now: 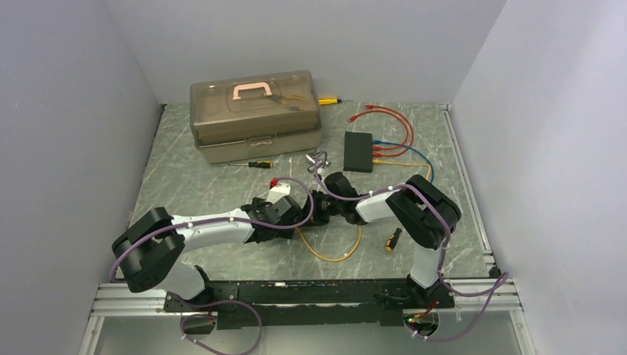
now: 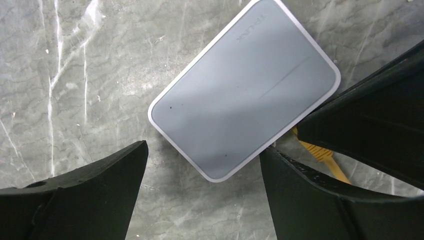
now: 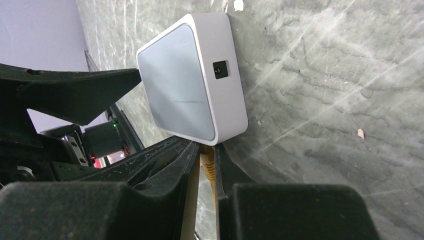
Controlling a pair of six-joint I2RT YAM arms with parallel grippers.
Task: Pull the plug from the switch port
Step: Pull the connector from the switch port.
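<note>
The black switch [image 1: 358, 151] lies at the back right with red, blue and yellow cables [image 1: 392, 137] running from its right edge; neither gripper is near it, and it is out of both wrist views. Both grippers meet at a silver-grey flat box [image 2: 245, 95], also in the right wrist view [image 3: 185, 85]. My right gripper [image 3: 206, 161] is shut on a yellow plug [image 3: 207, 167] at that box's edge. My left gripper [image 2: 204, 150] is open, its fingers either side of the box's near corner. The plug's yellow cable [image 1: 333, 255] loops toward the table's front.
A translucent brown toolbox [image 1: 255, 115] stands at the back left. Screwdrivers [image 1: 392, 239] lie in front of it [image 1: 259, 163], beside it [image 1: 329, 100] and near the right arm. Grey walls close in three sides.
</note>
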